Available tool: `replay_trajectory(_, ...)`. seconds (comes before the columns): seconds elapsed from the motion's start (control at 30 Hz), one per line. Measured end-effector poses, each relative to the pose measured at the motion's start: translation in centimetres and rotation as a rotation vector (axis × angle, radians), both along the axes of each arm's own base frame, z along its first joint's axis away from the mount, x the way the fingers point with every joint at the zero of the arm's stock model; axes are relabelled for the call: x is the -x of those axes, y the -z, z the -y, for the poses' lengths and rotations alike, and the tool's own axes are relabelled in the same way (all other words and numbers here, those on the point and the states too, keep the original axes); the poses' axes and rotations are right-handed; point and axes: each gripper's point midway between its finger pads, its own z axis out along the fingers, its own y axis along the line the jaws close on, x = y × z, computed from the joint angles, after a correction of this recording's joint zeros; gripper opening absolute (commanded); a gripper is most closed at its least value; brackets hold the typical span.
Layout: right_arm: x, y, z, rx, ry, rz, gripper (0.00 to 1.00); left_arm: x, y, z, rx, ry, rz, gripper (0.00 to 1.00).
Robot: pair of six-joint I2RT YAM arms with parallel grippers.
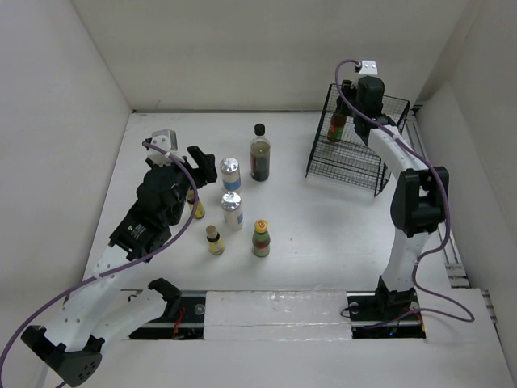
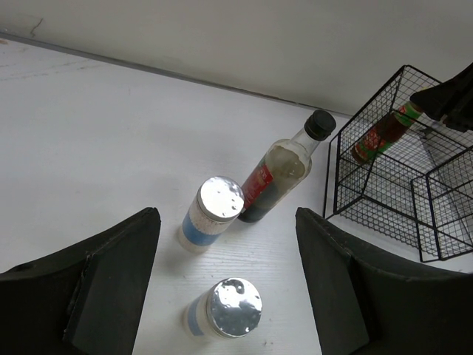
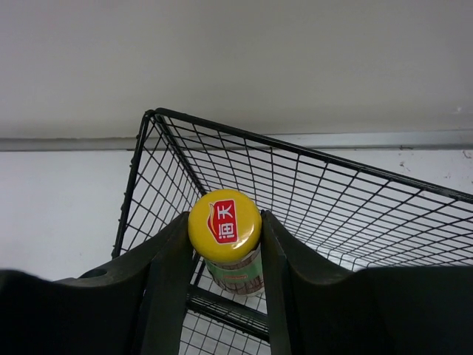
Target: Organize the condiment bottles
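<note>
- Surface (image 1: 323,234): white, walled on three sides. Clock directions are read on the top view, with 12 at the far wall.
- Black wire basket (image 1: 355,162): stands at 2 o'clock on the surface, near the far right corner.
- Right end effector (image 3: 225,229): clenched on the held brown bottle (image 3: 236,272), with a finger on either side just under its yellow cap.
- Held brown bottle: sits inside the basket rim, at the basket's 10 o'clock corner. Contact with the basket floor cannot be told.
- Left end effector (image 2: 228,222): released, fingers spread wide, grasping nothing. It hovers at 9 o'clock of the surface centre.
- Tall dark bottle (image 1: 260,153): black cap, upright, at 12 o'clock of the group.
- Far white-blue bottle (image 1: 230,173) and near white-blue bottle (image 1: 233,209): silver caps, upright and apart. The near one stands at 6 o'clock of the far one, both just off the left fingertips.
- Second brown bottle (image 1: 261,238): yellow cap, upright, at 4 o'clock of the near white-blue bottle.
- First tiny yellow bottle (image 1: 215,240): upright, at 9 o'clock of the second brown bottle.
- Second tiny yellow bottle (image 1: 196,207): at 9 o'clock of the near white-blue bottle, partly hidden by the left arm.
</note>
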Motion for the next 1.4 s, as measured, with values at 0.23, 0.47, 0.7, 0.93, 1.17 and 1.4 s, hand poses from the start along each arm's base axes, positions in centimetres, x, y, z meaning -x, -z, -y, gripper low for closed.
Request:
replay_trajectory(0.23, -0.2, 0.1, 0.5, -0.027, 0.016, 0.017, 0.58, -0.1, 0.2, 0.1, -0.003, 0.004, -0.005, 0.70)
replay_trajectory(0.47, -0.3, -0.9, 0.8, -0.041, 0.020, 0.051, 0.69, -0.1, 0.2, 0.3, -0.003, 0.014, -0.007, 0.70)
replay_trajectory(0.7, 1.2, -6.0, 1.0, -0.058, 0.004, 0.138, 0.74, -0.1, 0.2, 0.3, -0.003, 0.014, -0.007, 0.70)
replay_trajectory(0.93, 6.0, -13.7, -4.3, -0.027, -0.265, 0.289, 0.24, -0.1, 0.2, 0.3, -0.003, 0.014, -0.007, 0.70)
replay_trajectory(1.17, 12.5, -9.8, -18.8, 0.007, -0.764, 0.244, 0.77, -0.1, 0.2, 0.3, -0.003, 0.014, -0.007, 0.70)
replay_trajectory(1.4, 14.7, -2.4, -23.0, 0.063, -0.936, 0.102, 0.86, -0.1, 0.2, 0.4, -0.002, 0.015, -0.007, 0.70)
